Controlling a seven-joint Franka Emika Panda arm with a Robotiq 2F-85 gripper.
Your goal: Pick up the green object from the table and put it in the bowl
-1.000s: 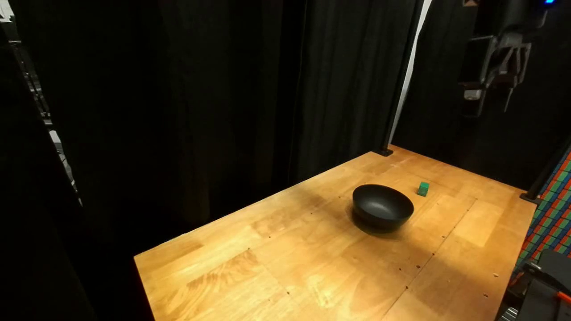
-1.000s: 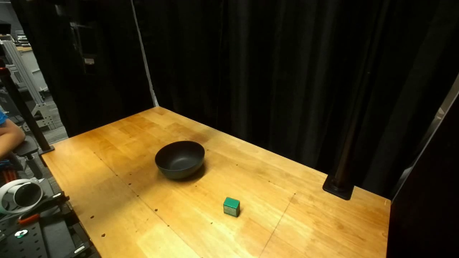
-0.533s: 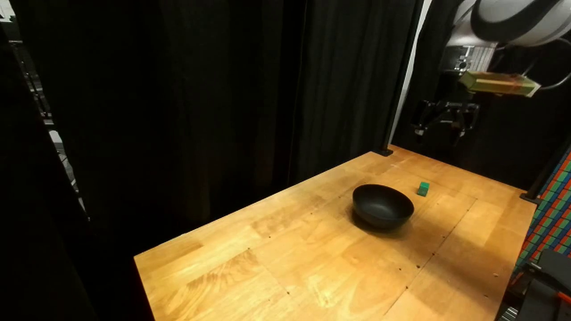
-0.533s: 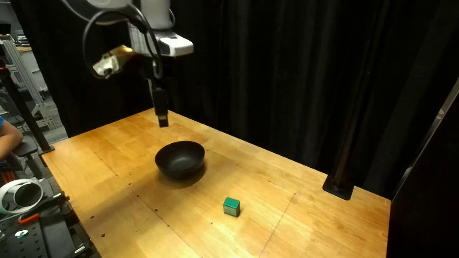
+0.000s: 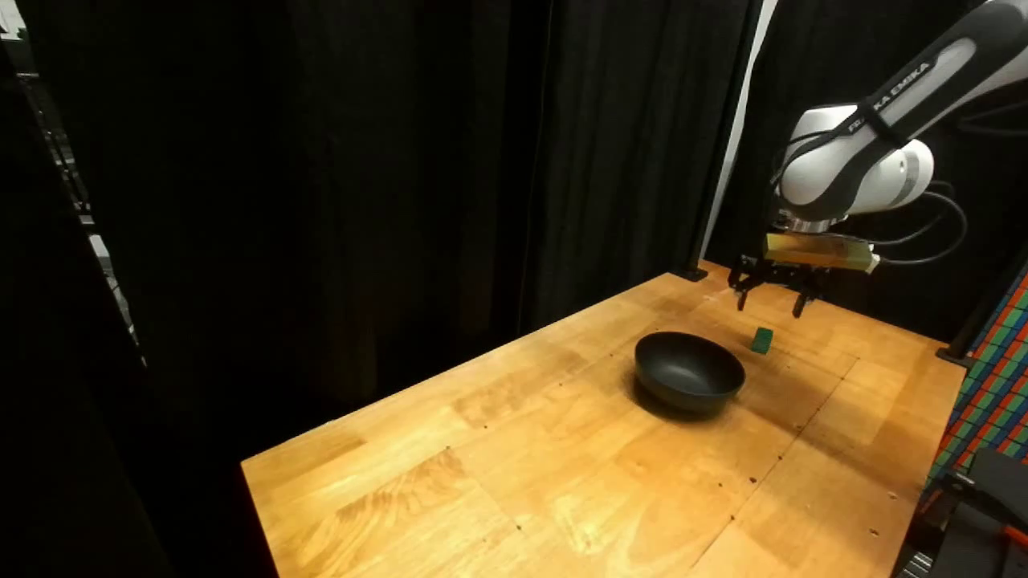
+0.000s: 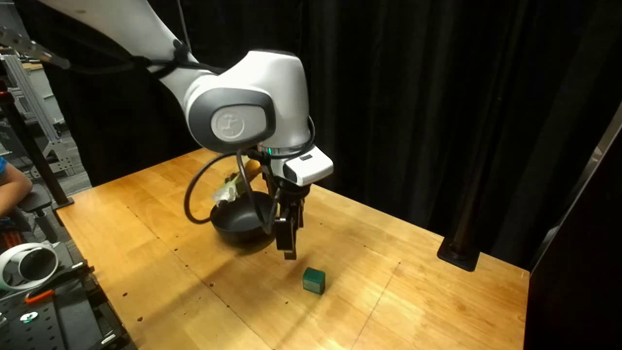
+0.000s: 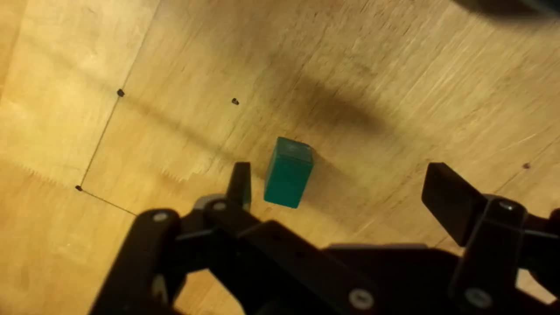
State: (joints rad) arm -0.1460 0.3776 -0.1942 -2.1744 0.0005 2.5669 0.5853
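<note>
The green object [image 5: 762, 340], a small block, stands on the wooden table [image 5: 562, 466] beside the bowl; it also shows in an exterior view [image 6: 314, 281]. The round black bowl [image 5: 689, 373] is on the table too, partly behind the arm's cable in an exterior view [image 6: 238, 226]. My gripper [image 5: 769, 308] is open and empty, above the table close to the green object. In the wrist view, the green object [image 7: 288, 177] shows between the wide-spread fingertips of the gripper [image 7: 339, 170], nearer the left finger and below it, not touched.
A yellow-wrapped part [image 5: 819, 250] and a loose cable hang from my wrist, the cable over the bowl in an exterior view. A black post foot [image 6: 459, 253] stands at the table's back edge. Black curtains line the back. A cart with a white ring [image 6: 29, 267] is beside the table.
My arm has come down from high above the table, and the gripper is now low beside the green object. The green object and the bowl have not moved.
</note>
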